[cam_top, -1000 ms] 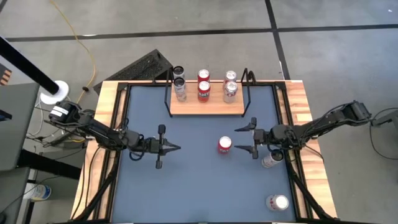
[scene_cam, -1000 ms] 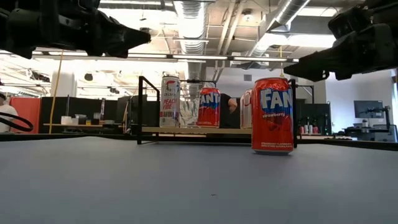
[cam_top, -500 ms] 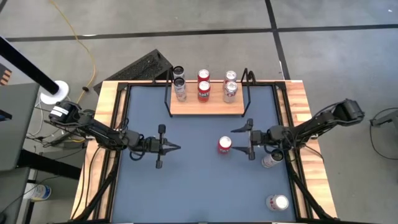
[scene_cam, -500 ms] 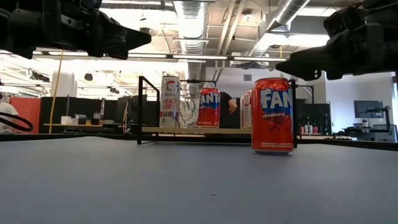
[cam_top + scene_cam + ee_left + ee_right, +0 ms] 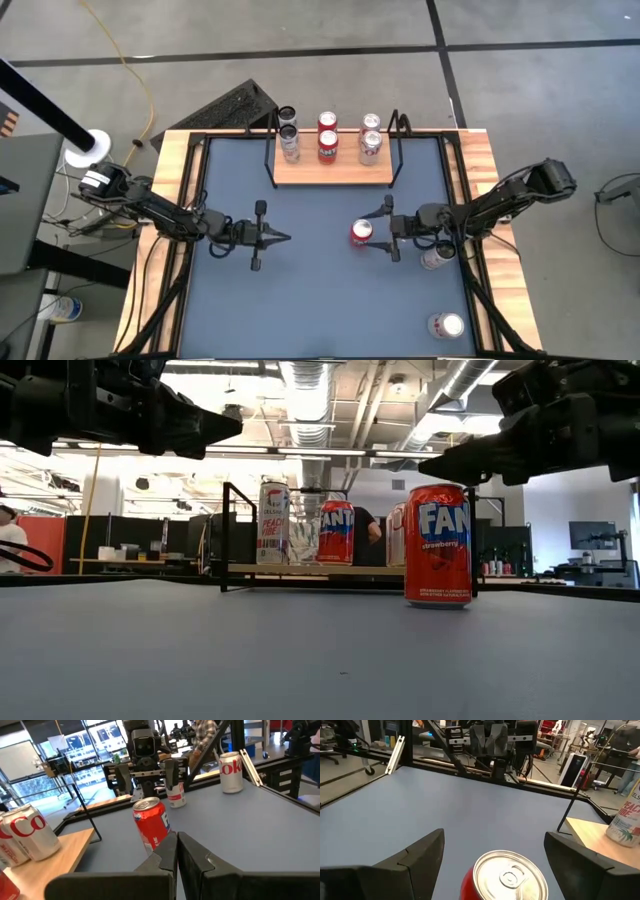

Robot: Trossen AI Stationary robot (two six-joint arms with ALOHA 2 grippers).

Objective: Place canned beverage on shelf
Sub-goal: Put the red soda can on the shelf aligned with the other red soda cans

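Right gripper (image 5: 383,231) fingers spread wide; left gripper (image 5: 284,238) closed.

A red can (image 5: 361,233) with white lettering on a blue patch and a silver top stands on the blue-grey table mat (image 5: 310,300). On the light-wood shelf (image 5: 333,172) (framed in thin black wire) a second red can (image 5: 327,146) sits between a white-and-silver can (image 5: 289,143) with red print and a silver can (image 5: 370,146). Two more silver-and-red cans (image 5: 446,325) stand by the pale wood rim.

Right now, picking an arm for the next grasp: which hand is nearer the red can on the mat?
Right. The right hand is open beside the red can; the left hand waits farther off.
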